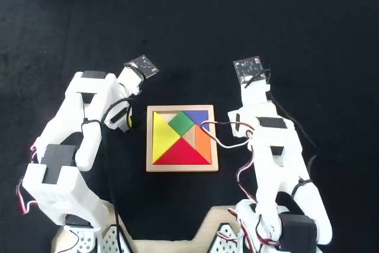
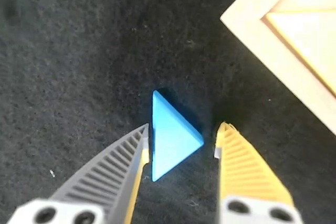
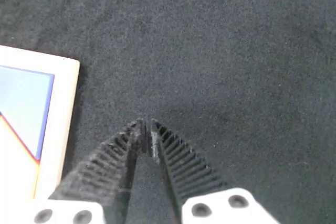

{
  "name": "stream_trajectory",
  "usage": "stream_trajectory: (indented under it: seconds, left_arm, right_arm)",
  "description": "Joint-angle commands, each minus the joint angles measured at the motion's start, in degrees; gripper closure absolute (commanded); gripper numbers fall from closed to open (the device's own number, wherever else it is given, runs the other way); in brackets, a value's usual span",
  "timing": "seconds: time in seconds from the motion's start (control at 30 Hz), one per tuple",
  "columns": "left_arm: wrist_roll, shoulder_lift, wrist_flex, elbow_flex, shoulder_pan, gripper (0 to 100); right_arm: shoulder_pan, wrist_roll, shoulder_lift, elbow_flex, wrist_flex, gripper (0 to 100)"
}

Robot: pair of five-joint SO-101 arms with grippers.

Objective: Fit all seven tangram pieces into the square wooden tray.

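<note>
on the black cloth (image 1: 59,28), the square wooden tray (image 1: 182,167) holds coloured pieces (image 1: 166,137). the right gripper (image 3: 146,124), pinched closed, sits off its corner. the left gripper (image 2: 185,127) stands spread around a blue triangle (image 2: 170,137) just outside the tray.

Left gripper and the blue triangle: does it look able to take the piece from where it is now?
Probably yes. The left gripper is open, with the blue triangle lying flat on the cloth between its fingers, and the tray stands clear to one side.
</note>
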Motion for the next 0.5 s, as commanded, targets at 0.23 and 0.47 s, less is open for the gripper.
stream_trajectory:
  seconds: [0.23,0.47]
  left_arm:
    - [-0.2,0.5,4.7,-1.8,1.0,94]
    - [-0.2,-2.0,7.6,-5.6,3.3,97]
  right_arm:
    - [-0.9,-0.2,-1.7,-0.2,0.4,98.7]
    - [-0.9,-0.2,-1.7,-0.2,0.4,98.7]
